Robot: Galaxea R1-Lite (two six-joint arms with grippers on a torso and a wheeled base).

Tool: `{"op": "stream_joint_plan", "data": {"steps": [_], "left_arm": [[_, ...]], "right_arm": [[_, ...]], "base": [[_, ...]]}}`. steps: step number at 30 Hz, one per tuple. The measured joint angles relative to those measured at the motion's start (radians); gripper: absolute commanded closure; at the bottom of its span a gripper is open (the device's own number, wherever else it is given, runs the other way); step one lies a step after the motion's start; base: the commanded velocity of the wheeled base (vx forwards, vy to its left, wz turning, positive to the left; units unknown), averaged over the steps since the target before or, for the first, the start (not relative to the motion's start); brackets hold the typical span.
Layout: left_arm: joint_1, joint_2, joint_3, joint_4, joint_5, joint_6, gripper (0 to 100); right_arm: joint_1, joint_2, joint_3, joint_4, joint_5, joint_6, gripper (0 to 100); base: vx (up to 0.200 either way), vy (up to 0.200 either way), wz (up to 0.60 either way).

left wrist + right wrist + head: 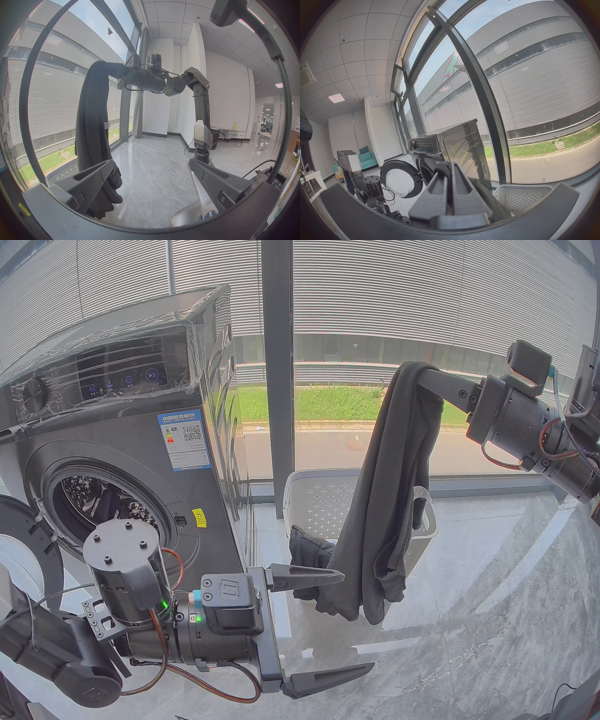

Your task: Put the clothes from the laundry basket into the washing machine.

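So here's what we've got. The right gripper (427, 375) is up high, and its fingers (462, 190) are clamped tight on the top of a dark garment (387, 490). In the right wrist view, the two fingers are pressed together with dark cloth bunched around them.

The garment hangs down long and loose from that grip, in front of the white laundry basket (322, 496). The basket sits on the floor (500, 615) by the window, just beside the washing machine (125, 427). A second dark piece of clothing (309, 555) is draped over the basket's near rim.

The left gripper (357, 622) sits low in front of the machine with its fingers (93, 175) spread wide and nothing between them. They point toward the hanging garment. One fingertip lines up with the lower hem, but we honestly can't tell if it's touching the cloth or just close. From the left wrist view, the garment dangles right behind that finger, with the right arm holding it up near the window.

The machine's round door (25, 552) is swung open to the robot's left, and we can see into the drum (103, 502). Its top panel is wrapped in clear plastic film.
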Motion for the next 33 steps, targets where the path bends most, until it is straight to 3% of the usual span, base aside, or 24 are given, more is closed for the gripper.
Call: {"op": "stream_joint_plan", "data": {"steps": [10,33], "left_arm": [[-0.005,0.135,-0.015,-0.128,-0.001,-0.004,0],[0.038,0.225,-0.026,-0.134,0.040,-0.005,0]], "right_arm": [[0.023,0.003,-0.008,0.000,0.000,0.003,100],[0.086,-0.013,-0.049,0.000,0.000,0.005,100]], "base": [[0.000,0.000,0.00],[0.000,0.000,0.00]]}}
